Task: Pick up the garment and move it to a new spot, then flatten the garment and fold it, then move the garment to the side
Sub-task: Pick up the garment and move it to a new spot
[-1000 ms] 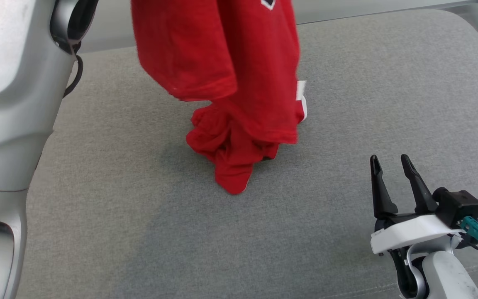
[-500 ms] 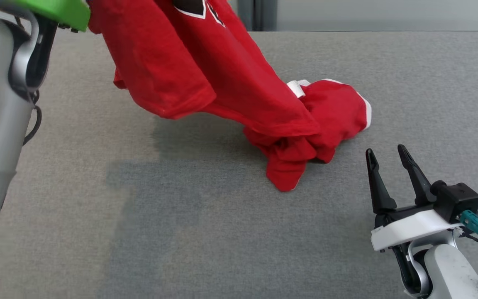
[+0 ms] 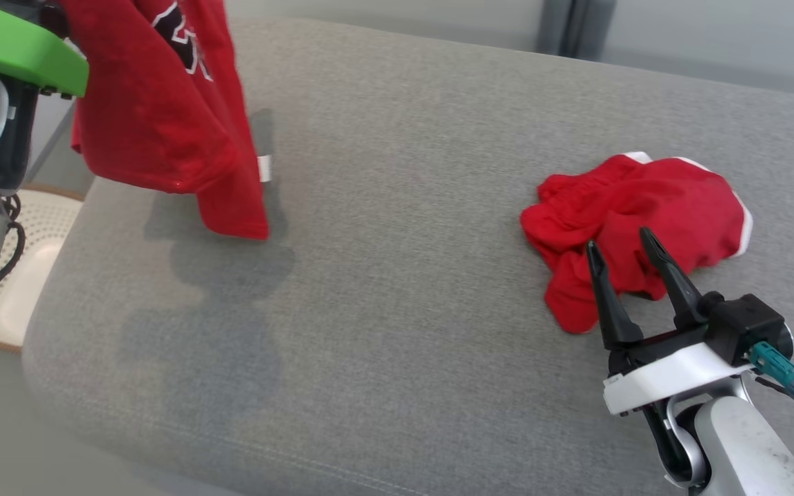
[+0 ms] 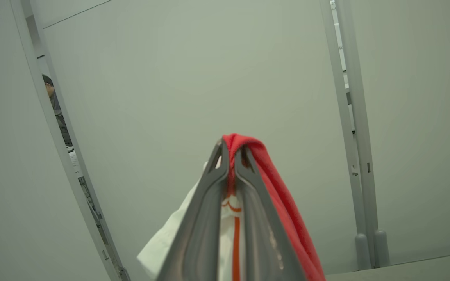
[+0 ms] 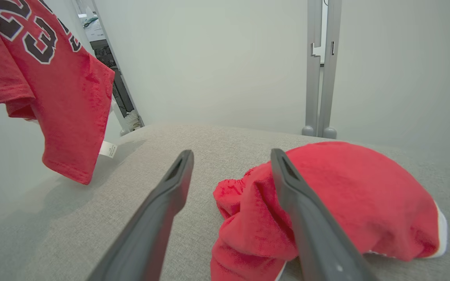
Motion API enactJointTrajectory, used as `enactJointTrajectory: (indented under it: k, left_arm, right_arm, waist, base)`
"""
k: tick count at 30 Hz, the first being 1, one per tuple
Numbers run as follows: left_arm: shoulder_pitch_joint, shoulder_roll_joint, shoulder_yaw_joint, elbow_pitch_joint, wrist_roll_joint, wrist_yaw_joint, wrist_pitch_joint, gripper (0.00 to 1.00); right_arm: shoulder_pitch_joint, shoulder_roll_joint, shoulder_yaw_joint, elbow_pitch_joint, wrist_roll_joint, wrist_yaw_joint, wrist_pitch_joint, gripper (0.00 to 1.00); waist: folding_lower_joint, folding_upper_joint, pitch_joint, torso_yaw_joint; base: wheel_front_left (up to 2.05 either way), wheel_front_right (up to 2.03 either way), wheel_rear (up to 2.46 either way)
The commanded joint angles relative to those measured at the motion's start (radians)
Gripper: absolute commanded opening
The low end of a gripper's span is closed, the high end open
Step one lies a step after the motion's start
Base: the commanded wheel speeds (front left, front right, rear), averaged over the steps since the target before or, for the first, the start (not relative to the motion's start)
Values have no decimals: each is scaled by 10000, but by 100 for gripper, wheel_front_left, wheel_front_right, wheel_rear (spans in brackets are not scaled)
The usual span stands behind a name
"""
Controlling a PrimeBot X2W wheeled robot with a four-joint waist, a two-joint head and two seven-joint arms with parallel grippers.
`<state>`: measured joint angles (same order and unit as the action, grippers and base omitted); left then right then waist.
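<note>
Garment point(image 3: 156, 124), a red jersey, hung above the grey cushion point(image 3: 397, 207), pinched in the closed left jaws; right jaws stood open beside crumpled red cloth point(image 3: 652, 196).

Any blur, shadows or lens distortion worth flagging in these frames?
Head view: the hanging red jersey is slightly soft-edged and casts a soft shadow on the grey cushion; left wrist view: the wall post bows from the wide lens; right wrist view: the right end effector blurs toward the bottom edge, the crumpled red garment is sharp.
</note>
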<state>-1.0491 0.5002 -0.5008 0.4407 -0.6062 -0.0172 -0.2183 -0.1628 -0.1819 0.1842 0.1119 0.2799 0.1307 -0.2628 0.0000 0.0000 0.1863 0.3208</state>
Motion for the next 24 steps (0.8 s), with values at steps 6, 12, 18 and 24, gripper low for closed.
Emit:
enactJointTrajectory:
  k: [6,12,18,24]
  left_arm:
    - [83,271,215,275,-77,86,-136,0]
    - [-283,544,316,508,20,26,-206,0]
    - [-898,719,424,771,131,17,-234,0]
    - [-988,713,739,1240,26,187,-373,0]
  right_arm:
    - [-379,-91,389,-123,-54,1,-31,100]
    - [-444,-146,610,-232,-72,1,-31,100]
    - [-473,-238,758,-453,-89,1,-31,100]
    - [-550,-342,883,-789,-156,1,18,100]
  waist:
    - [0,0,317,677]
    - [0,0,573,550]
    - [0,0,935,206]
    - [0,0,1364,-283]
  base:
    - [0,0,0]
    - [0,0,0]
    - [0,0,0]
    - [0,0,0]
